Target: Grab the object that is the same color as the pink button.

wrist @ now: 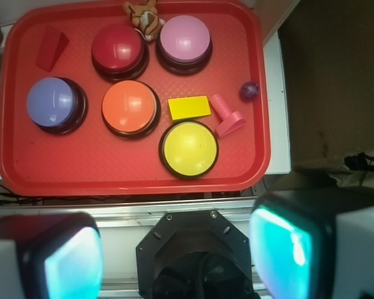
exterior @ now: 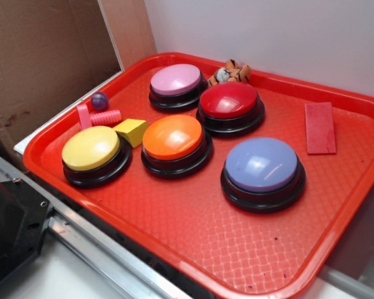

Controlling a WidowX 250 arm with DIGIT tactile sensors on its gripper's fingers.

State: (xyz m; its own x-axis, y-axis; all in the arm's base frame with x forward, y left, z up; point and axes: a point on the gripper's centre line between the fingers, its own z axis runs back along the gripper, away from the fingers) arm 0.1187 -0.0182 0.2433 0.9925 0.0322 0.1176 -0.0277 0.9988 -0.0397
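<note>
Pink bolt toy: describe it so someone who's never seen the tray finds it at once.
Start at the red tray and find the yellow button at its near left corner. Just behind that button, by the tray's left rim, lies the pink bolt toy: a ribbed shaft with a flat square head. Its neighbours are a purple ball and a yellow block; only the bolt is pink and ribbed.

Exterior: fixed, close, angled down across the red tray (exterior: 193, 243) from its near long side.
Wrist: high above, facing straight down; tool (wrist: 181, 255) fingers frame the bottom edge.
Shared: whole tray (wrist: 137, 174), all five buttons.
</note>
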